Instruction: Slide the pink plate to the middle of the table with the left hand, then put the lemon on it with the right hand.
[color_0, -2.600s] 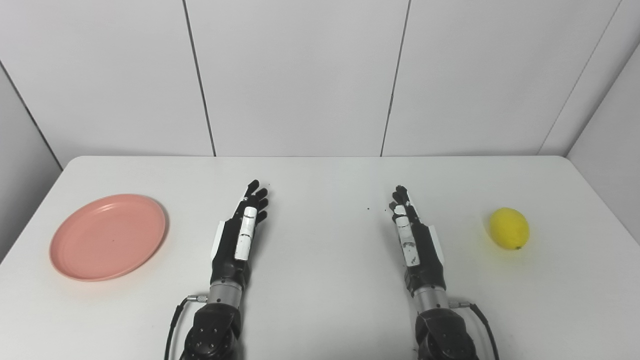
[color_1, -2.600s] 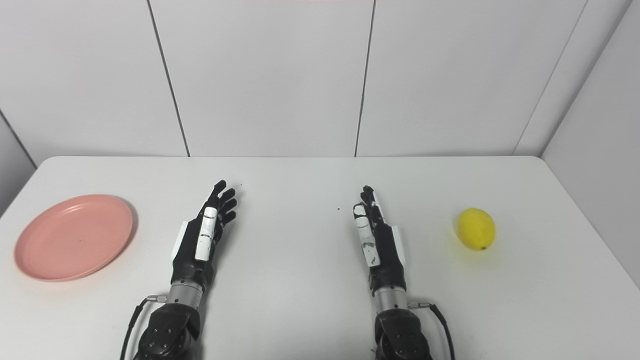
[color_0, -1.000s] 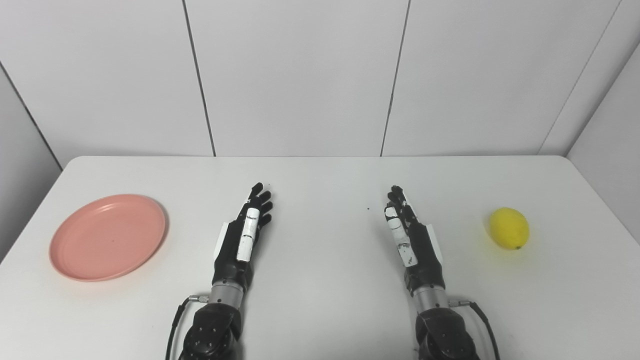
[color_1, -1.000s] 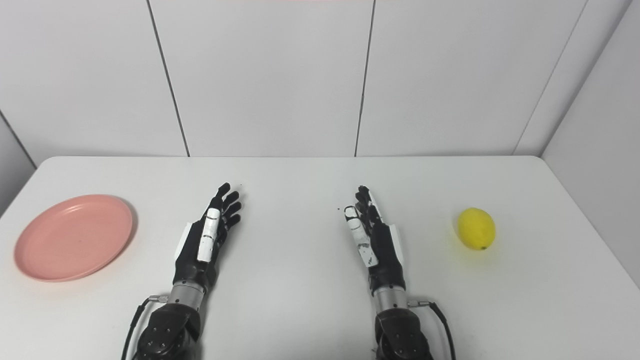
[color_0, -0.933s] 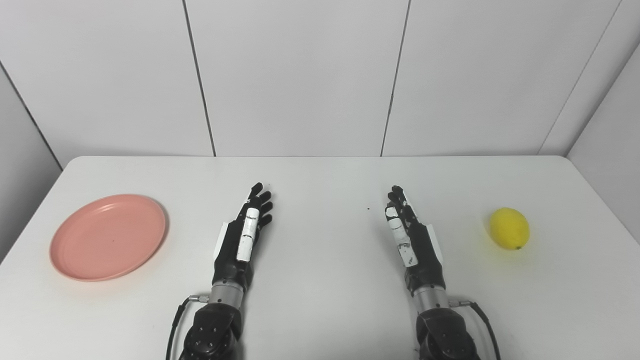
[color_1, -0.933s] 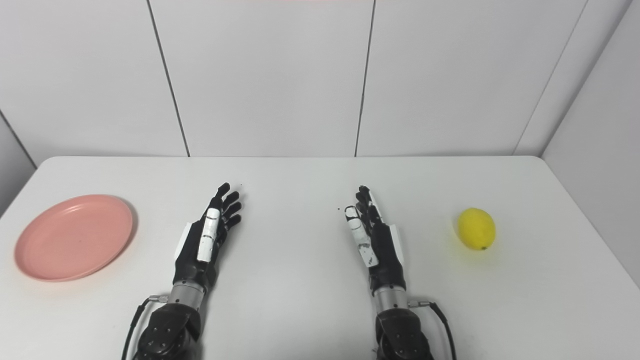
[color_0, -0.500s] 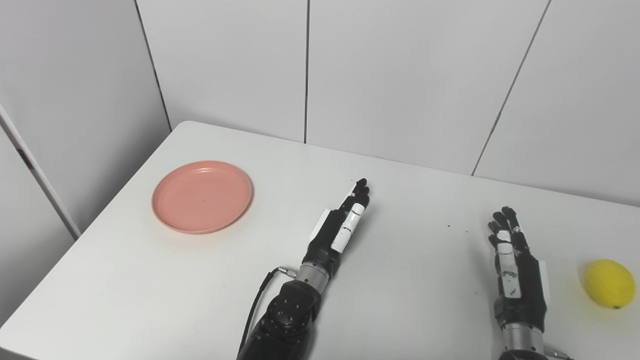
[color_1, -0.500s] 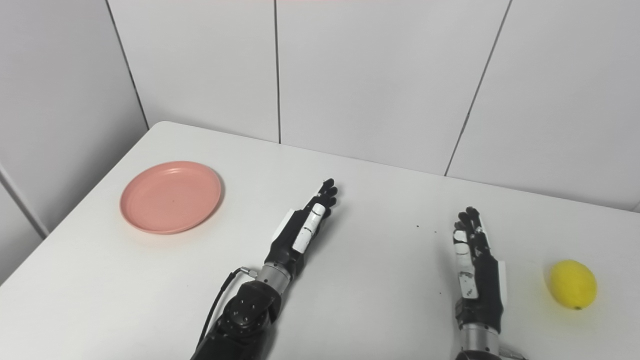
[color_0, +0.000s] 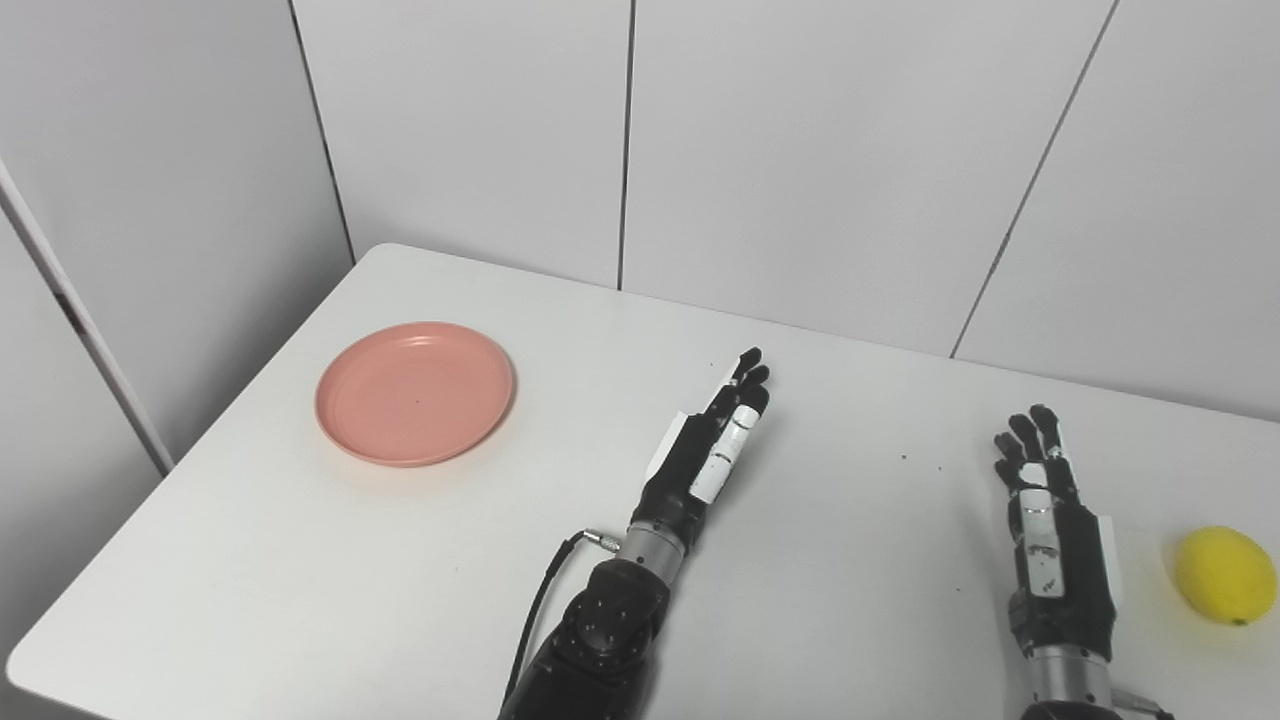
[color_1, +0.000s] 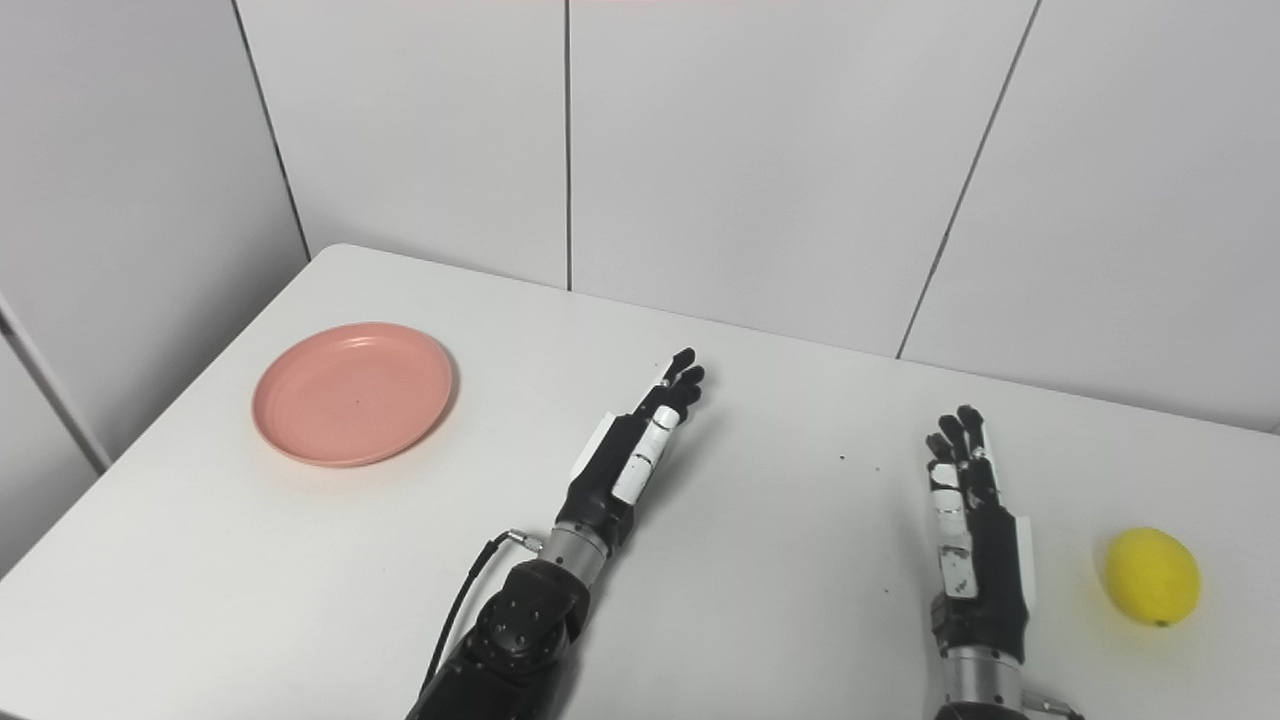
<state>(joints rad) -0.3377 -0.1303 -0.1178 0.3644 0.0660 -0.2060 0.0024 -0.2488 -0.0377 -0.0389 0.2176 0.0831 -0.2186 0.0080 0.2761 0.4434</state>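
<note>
Left hand (color_0: 712, 446), fingers spread and empty, lies well right of the pink plate (color_0: 415, 392); right hand (color_0: 1052, 527) waits open.

Bare counter (color_0: 560, 440) is seen between the left hand (color_0: 712, 448) at centre frame and the pink plate (color_0: 415, 392) at upper left. The lemon (color_0: 1226, 574) at lower right lies just beside the right hand (color_0: 1050, 530), unblocked.

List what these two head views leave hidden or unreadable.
- Right hand palm: faces away in both views.
- Left hand underside: hidden against the table.
- Table's near edge: cut off by the bottom edge.
- Dark specks between the hands: too small to identify.
- Lemon underside: hidden by itself.
</note>
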